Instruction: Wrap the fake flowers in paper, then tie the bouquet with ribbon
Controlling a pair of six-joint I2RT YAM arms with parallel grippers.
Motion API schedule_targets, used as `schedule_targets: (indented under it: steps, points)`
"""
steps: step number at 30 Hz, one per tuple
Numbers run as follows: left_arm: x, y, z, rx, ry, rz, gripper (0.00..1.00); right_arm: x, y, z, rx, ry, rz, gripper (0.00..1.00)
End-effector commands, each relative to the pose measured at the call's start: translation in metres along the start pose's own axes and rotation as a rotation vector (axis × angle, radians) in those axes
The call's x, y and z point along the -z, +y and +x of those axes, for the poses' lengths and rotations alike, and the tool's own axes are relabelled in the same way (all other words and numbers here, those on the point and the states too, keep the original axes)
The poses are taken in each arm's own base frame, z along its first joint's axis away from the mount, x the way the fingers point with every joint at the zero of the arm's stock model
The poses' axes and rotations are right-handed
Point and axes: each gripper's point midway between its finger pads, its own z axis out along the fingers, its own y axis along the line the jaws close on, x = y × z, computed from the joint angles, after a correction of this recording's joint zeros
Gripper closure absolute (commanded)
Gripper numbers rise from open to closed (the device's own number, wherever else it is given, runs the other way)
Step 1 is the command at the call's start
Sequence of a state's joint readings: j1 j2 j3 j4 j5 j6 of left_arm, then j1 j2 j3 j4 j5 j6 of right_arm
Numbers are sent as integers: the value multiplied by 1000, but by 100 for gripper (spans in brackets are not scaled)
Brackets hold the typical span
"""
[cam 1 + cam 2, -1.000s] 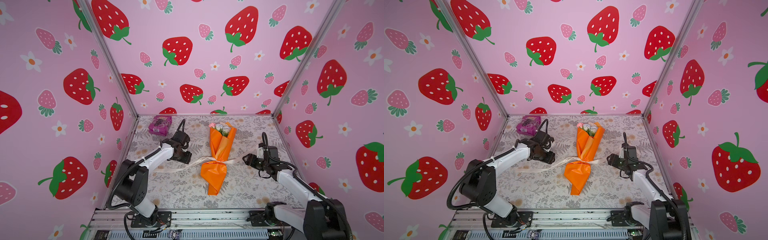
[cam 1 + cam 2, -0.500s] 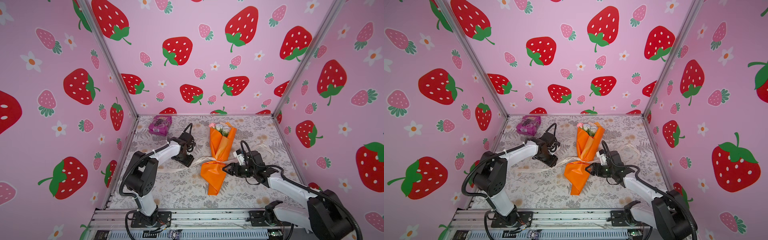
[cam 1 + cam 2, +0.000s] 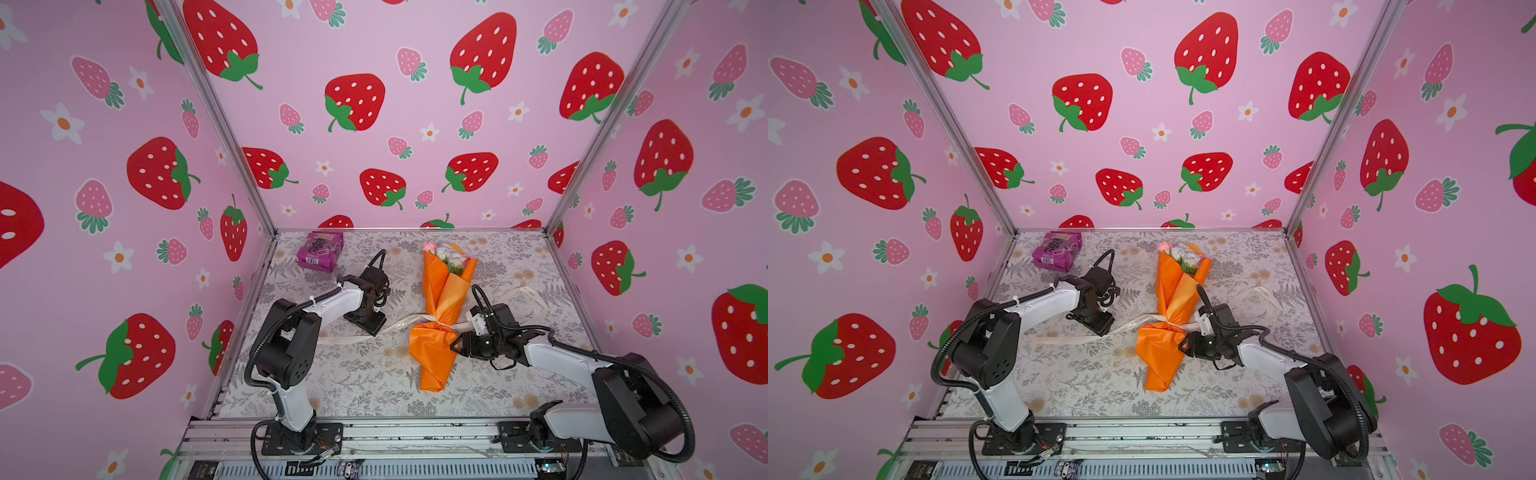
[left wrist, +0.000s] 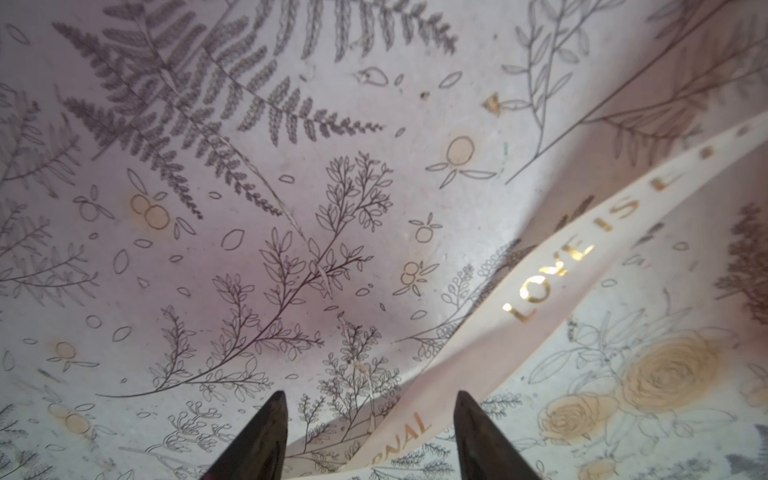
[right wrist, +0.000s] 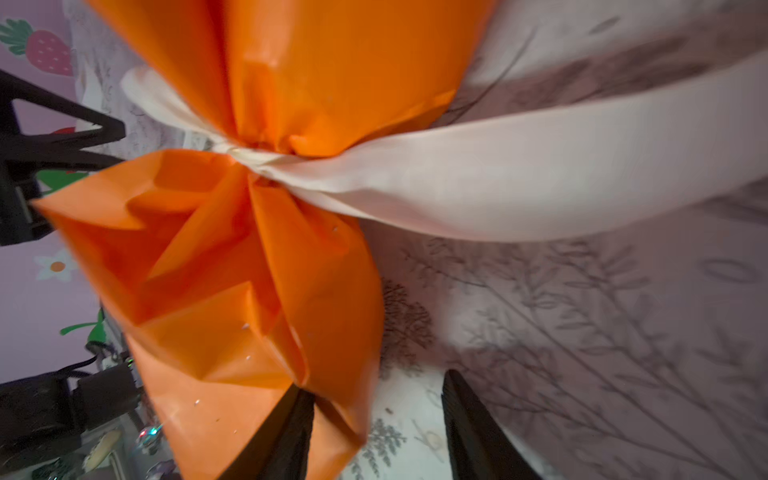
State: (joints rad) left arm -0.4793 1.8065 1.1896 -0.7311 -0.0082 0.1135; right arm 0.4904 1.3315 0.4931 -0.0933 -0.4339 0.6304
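A: Largest item?
B: Table (image 3: 357, 374), fern-and-rose printed cover, filling the lower middle of both top views.
A: Next.
B: Left arm (image 3: 332, 301), from the lower left, reaching in toward the middle. Right arm (image 3: 561, 361), from the lower right, reaching left toward the orange paper.
A: The task piece?
B: Bouquet of fake flowers (image 3: 442, 299), orange wrap, lying flat on the table just right of centre. Pink and white heads point to the upper edge, wrap tail to the lower edge.
A: Ribbon?
B: Cream ribbon (image 3: 401, 323), gold lettering, cinched round the bouquet's waist. One end trails left across the table; the other loops off to the right.
A: Smaller?
B: Purple snack packet (image 3: 320, 251), upper left corner of the table, well apart from the rest.
A: Jaws?
B: Left jaws: parted, tips low over the table, ribbon lying loose between the fingertips (image 4: 266, 440), nothing gripped. Right jaws: parted, beside the wrap below the cinch. One fingertip (image 5: 291, 432) overlaps the orange edge; contact cannot be told. Nothing clamped.
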Motion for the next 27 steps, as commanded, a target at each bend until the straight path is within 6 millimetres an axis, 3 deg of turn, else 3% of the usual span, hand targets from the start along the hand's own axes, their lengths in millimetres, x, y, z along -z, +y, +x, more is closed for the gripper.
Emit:
schedule_targets:
  steps: [1,7,14,20,27]
  points:
    - [-3,-6,5,-45,24,2,35,8,-24,-7,23,-14,97,48]
    - [-4,-10,-1,-50,-6,-4,35,11,-35,-21,39,-20,137,47]
    - [-10,-16,-6,-67,-22,-9,35,23,-26,-43,54,-90,118,46]
    - [-10,-22,-17,-97,-55,6,35,20,-24,-41,50,-72,99,45]
    - [-4,-37,-12,-121,-47,84,37,20,-24,-41,47,-73,100,45]
